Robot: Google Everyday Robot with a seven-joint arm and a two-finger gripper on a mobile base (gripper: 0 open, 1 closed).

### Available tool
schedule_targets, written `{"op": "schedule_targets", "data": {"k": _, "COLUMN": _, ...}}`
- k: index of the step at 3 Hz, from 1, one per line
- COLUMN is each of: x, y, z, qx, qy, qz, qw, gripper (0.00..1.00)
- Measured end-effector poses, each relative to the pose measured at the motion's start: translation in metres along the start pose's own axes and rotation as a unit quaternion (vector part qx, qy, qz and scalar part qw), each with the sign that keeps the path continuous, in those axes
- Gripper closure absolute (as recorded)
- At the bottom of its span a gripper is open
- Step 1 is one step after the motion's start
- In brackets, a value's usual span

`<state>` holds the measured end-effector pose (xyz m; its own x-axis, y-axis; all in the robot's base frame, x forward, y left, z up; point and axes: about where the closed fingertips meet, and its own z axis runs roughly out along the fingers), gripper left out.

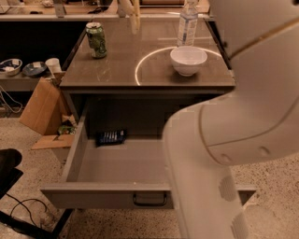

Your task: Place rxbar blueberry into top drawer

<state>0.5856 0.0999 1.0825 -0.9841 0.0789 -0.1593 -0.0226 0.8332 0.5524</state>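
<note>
The rxbar blueberry [111, 137], a dark navy bar with white lettering, lies flat inside the top drawer at its back left. The top drawer [93, 197] of the grey cabinet is pulled wide open, with its dark pull handle [149, 200] at the centre of the front. My gripper [131, 14] is high over the back edge of the countertop, to the right of the green soda can [96, 40] and well away from the bar. My white arm [243, 140] fills the right side and hides the drawer's right half.
On the countertop [117, 70] stand a white bowl [188, 59] and a water bottle [188, 23]. A cardboard box [42, 107] leans against the cabinet's left side. A low shelf with dishes [18, 67] is further left. Cables lie on the floor at the lower left.
</note>
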Motion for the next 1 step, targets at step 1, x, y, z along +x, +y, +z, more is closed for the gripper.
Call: {"op": "schedule_targets", "data": {"k": 1, "x": 0.0241, "y": -0.0246, "z": -0.0164, "qx": -0.042, "qy": 0.016, "qz": 0.058, "qw": 0.9973, "gripper": 0.00}}
